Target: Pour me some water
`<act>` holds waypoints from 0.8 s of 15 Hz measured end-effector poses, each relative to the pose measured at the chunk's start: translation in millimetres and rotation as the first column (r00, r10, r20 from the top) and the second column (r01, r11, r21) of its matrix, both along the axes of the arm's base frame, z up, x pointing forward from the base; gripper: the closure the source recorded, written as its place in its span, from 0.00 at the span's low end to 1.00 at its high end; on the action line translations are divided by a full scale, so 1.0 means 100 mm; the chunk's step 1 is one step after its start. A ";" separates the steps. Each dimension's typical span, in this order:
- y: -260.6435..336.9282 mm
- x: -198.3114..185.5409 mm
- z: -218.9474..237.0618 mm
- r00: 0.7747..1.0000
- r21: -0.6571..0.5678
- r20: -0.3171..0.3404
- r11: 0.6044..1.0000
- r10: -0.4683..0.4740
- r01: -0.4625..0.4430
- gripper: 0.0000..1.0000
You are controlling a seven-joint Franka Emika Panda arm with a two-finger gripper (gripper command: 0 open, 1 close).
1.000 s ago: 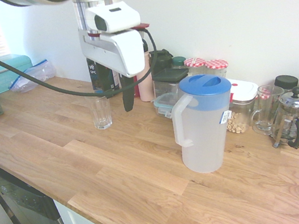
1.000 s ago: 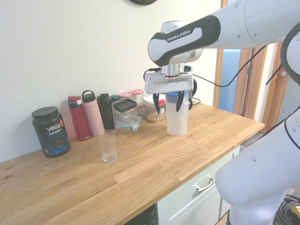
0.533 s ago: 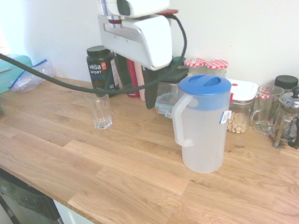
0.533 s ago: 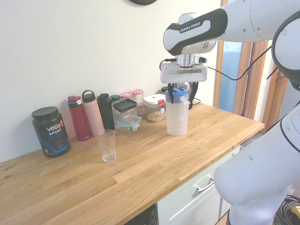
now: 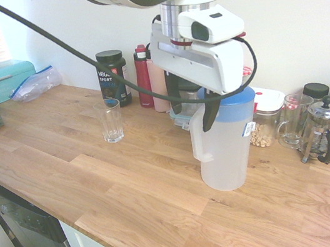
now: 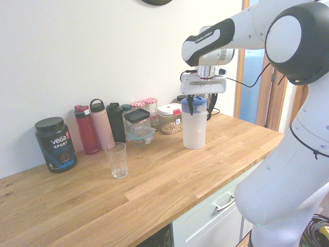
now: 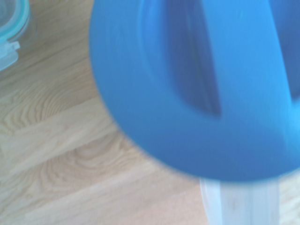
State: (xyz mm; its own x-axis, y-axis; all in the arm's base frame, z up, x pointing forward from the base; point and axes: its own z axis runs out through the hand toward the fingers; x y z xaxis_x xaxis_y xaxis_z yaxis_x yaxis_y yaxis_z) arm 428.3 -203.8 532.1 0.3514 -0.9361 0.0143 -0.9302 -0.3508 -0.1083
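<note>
First exterior view: gripper (image 5: pixel 193 111) seen open, fingers spread, nothing gripped, lowered near top of frosted jug (image 5: pixel 224 145); jug upright on wooden counter (image 5: pixel 131 186), drinking glass (image 5: pixel 111 121) stood well apart.
Second exterior view: jug seen beneath gripper, plastic containers nearby (image 6: pixel 140 126).
Wrist view: blue lid (image 7: pixel 187 140) shown close, blurred.

Glass jars behind the jug (image 5: pixel 223 158).
</note>
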 end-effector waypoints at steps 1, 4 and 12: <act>-0.02 0.05 -0.02 1.000 -0.002 -0.003 1.000 0.015 -0.015 0.00; -0.07 0.13 -0.07 0.998 -0.019 -0.008 0.998 0.055 -0.055 1.00; -0.07 0.13 -0.17 0.997 -0.024 -0.049 0.998 0.064 -0.066 1.00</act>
